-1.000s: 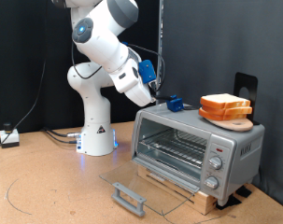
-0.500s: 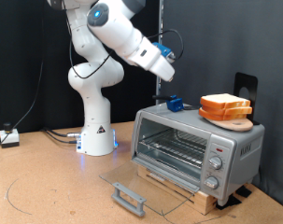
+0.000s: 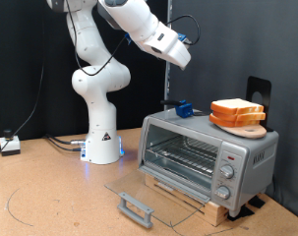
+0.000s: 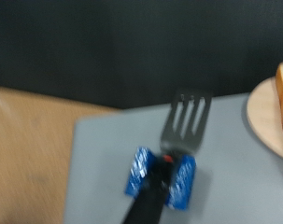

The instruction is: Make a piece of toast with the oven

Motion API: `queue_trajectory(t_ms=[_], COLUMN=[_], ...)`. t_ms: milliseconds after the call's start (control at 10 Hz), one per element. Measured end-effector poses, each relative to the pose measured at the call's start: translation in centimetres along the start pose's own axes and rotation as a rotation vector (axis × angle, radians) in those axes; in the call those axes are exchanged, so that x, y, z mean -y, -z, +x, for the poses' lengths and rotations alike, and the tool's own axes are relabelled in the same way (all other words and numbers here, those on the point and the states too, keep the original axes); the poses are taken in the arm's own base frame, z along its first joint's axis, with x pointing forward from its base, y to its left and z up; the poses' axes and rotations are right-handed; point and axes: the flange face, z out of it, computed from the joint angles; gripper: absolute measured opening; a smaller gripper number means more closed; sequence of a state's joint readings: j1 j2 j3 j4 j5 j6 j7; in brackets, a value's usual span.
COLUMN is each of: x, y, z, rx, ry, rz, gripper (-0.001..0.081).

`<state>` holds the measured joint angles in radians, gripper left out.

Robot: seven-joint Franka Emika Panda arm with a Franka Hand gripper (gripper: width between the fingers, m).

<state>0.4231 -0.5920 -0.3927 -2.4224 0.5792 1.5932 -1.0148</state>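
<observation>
Arm and fingers [image 3: 185, 54] now higher (well above the oven [image 3: 209, 152]), further toward the exterior view's right.

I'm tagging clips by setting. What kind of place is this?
Probably a robotics lab, not a kitchen: black curtain backdrop, a white arm base standing on a bare brown tabletop with cables, and the oven set on a wooden base.

Black fork [image 4: 175, 140] with blue-wrapped handle; round wooden board [image 3: 249, 129]; wooden slatted base [image 3: 209, 210].
</observation>
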Motion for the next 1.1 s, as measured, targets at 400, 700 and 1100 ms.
queue_trajectory(t_ms=[400, 700, 1100], x=[4.8, 5.4, 4.6], y=[-1.2, 0.1, 0.4], z=[1.2, -0.6, -1.6], rx=[0.098, 0.015, -0.006], ry=[0.167, 0.026, -0.038], rz=[-0.274, -0.331, -0.155], gripper=[0.0809, 0.0809, 0.0809])
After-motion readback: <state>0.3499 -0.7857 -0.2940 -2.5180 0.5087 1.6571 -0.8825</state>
